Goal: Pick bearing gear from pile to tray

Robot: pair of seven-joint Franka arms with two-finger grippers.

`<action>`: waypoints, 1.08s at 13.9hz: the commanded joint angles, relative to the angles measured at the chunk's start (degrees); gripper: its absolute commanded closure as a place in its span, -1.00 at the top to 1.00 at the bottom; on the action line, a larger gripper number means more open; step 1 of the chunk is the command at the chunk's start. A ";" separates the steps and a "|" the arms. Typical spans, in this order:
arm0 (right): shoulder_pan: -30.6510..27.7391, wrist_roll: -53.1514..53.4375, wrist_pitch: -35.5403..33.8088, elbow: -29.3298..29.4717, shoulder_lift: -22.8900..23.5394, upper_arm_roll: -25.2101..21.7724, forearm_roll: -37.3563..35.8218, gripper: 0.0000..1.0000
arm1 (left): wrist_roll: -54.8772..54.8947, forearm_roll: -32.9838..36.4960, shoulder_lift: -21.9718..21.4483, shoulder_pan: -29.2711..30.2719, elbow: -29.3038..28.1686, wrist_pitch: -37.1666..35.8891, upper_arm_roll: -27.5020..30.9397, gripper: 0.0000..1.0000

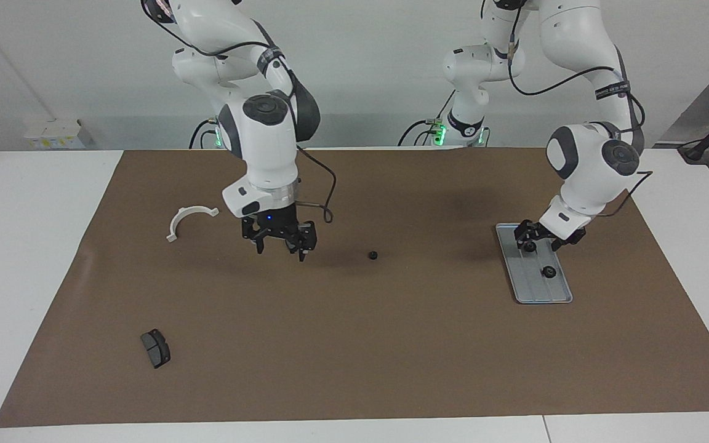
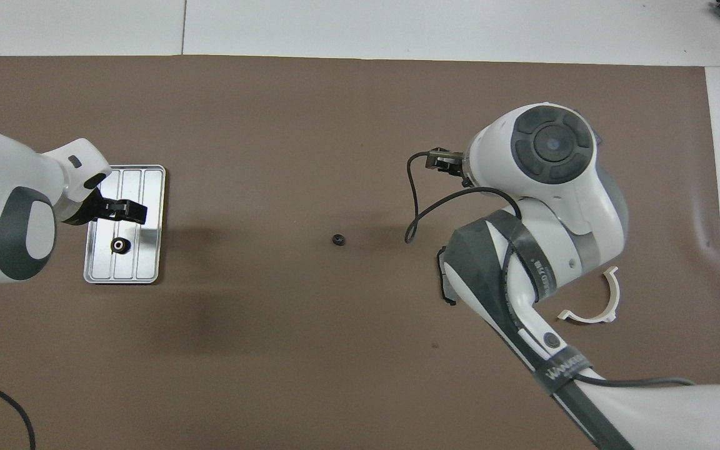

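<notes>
Two gears (image 1: pixel 549 271) in tray (image 1: pixel 560 294), below open left jaws.

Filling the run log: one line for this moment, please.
left pincer: open, over tray | right pincer: open, over mat | two gears in tray | one gear loose mid-mat

Small black gears (image 1: pixel 549 271) flat in tray (image 1: pixel 560 297).

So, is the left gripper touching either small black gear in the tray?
Apart. In the facing view the left gripper hangs over the tray, and bare tray floor shows between it and the gear nearer the camera.
</notes>
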 commanded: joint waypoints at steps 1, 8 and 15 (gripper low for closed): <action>-3.69 -7.89 -2.64 -1.67 -4.29 0.82 2.83 1.00 | -12.05 -0.15 -0.09 -8.79 0.29 3.04 0.62 0.90; -7.65 -19.51 -12.49 0.52 -10.28 0.38 6.01 1.00 | -30.38 -0.15 1.40 -27.36 -1.39 20.70 0.71 0.65; -10.64 -25.94 -18.04 4.31 -10.81 0.29 7.86 1.00 | -30.38 0.03 8.70 -31.93 0.20 28.10 0.79 0.44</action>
